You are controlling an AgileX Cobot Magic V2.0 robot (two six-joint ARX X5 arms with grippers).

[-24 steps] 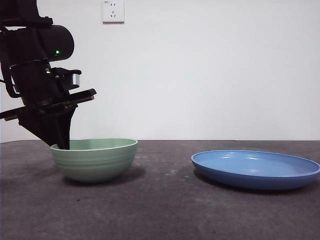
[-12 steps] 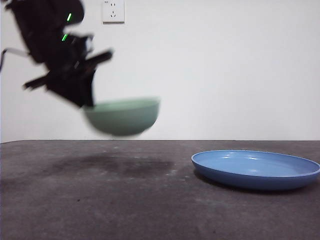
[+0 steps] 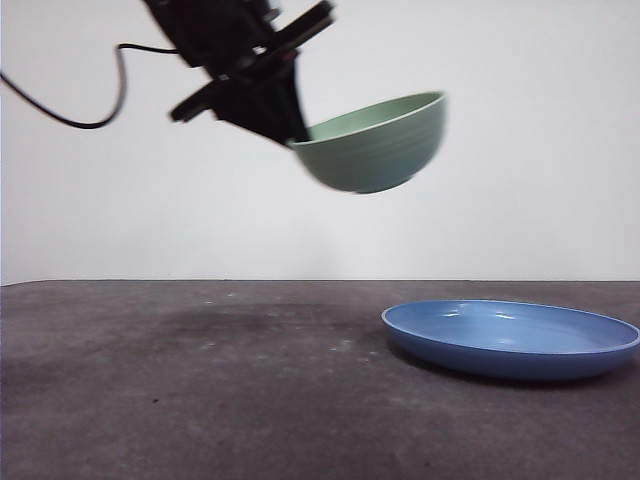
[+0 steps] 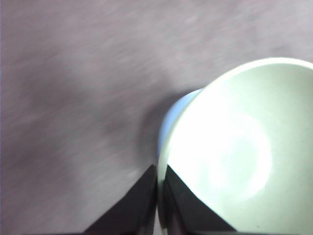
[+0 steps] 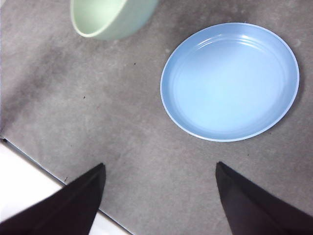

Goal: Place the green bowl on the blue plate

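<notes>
Blue plate (image 3: 510,338): widest thing here, flat on the dark table (image 3: 200,400), bare inside, lying ready as the landing spot. Green bowl (image 3: 375,142): narrower, carried high in the air, tilted with its far rim raised, not yet above the plate's middle, well clear of the table. Tilt apparently from a one-sided hold. Left gripper (image 4: 157,196): pinched tight on the bowl's near rim, one jaw inside the wall and one outside, arm slanting down from the top of the front view with a cable trailing behind. Right gripper (image 5: 159,196): spread wide, holding nothing, waiting back near the table edge, looking down on plate and bowl.
</notes>
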